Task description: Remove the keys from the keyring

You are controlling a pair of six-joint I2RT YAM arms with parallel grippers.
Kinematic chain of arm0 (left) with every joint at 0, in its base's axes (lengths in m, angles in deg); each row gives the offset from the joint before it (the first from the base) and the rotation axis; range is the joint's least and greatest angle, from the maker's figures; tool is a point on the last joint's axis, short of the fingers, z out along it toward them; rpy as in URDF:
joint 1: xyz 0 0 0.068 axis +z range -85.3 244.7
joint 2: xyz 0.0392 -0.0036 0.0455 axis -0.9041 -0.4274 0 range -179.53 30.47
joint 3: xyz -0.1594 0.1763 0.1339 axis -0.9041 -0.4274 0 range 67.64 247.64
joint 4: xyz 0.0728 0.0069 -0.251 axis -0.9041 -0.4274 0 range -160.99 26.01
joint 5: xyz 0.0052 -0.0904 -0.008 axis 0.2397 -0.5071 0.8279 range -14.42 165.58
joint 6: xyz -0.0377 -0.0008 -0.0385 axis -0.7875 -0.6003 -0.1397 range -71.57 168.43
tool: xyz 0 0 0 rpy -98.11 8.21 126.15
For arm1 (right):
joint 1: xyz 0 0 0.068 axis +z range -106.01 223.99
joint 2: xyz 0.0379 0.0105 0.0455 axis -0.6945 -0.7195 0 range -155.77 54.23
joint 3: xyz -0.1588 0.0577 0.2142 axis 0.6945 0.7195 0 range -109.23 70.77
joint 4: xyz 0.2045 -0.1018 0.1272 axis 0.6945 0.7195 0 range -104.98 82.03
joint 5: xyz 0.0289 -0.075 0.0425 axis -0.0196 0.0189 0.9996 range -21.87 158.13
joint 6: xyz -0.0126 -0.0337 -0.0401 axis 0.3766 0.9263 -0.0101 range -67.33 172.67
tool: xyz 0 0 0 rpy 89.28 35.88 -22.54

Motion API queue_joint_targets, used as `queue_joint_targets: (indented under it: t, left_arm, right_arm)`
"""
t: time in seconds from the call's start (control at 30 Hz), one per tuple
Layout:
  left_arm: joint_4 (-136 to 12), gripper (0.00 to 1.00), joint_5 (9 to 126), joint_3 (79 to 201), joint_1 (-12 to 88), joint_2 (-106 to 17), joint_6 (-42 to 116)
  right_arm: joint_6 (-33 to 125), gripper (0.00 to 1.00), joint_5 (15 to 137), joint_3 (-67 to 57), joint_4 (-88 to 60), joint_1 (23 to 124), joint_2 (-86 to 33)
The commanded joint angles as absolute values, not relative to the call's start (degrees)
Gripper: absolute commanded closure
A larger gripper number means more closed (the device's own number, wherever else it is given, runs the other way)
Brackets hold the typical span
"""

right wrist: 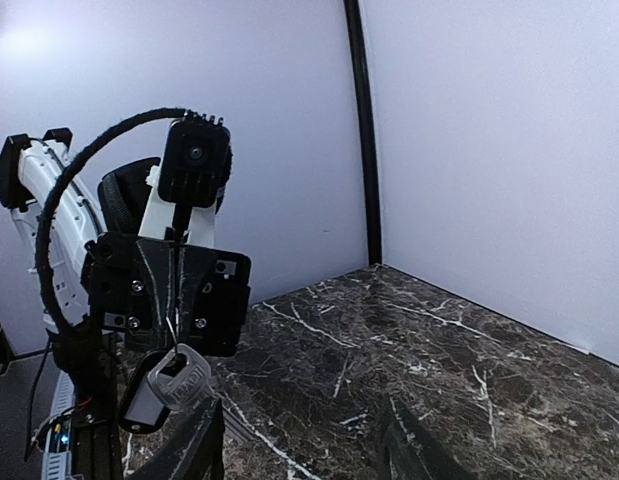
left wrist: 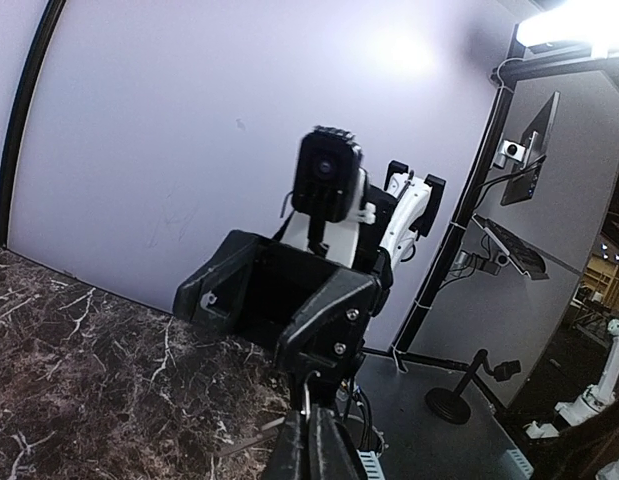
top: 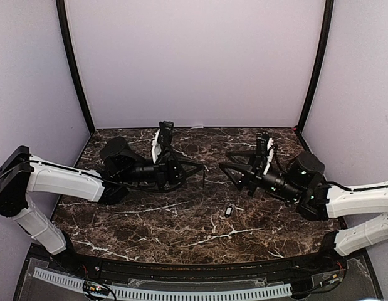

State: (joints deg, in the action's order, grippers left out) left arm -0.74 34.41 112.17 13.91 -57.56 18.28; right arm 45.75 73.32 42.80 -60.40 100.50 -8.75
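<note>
The left gripper [left wrist: 309,452], fingers together, pinches the thin metal keyring [left wrist: 306,392] above the table with a silvery metal key [right wrist: 171,388] hanging from it, while the right gripper [right wrist: 305,440] gapes empty, so the removal looks unfinished

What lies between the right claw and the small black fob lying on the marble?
Nothing; the top view shows only bare dark marble tabletop between the right claw and the small black rectangular fob.

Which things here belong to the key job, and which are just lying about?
Job: key hanging on a thin ring; left gripper shut on that ring; small dark piece on the table; open right gripper.
Lying about: monitor and floor stand beyond the table.
</note>
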Motion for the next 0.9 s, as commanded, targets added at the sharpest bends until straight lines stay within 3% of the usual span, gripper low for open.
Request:
queue_joint_targets:
  t: [0.0, 0.33, 0.53, 0.7, 0.87]
  left_arm:
    - [-0.83, 1.00, 33.87, 111.51, 13.72, -54.73, 20.69]
    - [-1.94, 1.00, 34.21, 111.14, 13.72, -53.60, 21.70]
    - [-1.64, 1.00, 34.00, 111.13, 13.69, -53.50, 21.68]
    - [-1.24, 1.00, 33.69, 111.22, 13.71, -53.85, 21.40]
    - [-1.21, 1.00, 33.32, 111.46, 13.72, -54.08, 21.22]
  right_arm:
    - [32.33, 0.53, 94.25, 37.26, -64.98, 97.32, -13.36]
    - [27.04, 0.65, 102.05, 31.98, -67.62, 97.17, -19.64]
    - [27.30, 0.81, 101.75, 30.65, -66.97, 97.16, -20.85]
    - [27.65, 1.00, 101.07, 30.90, -66.97, 97.01, -21.10]
    - [28.16, 1.00, 100.02, 32.08, -67.26, 96.92, -20.21]
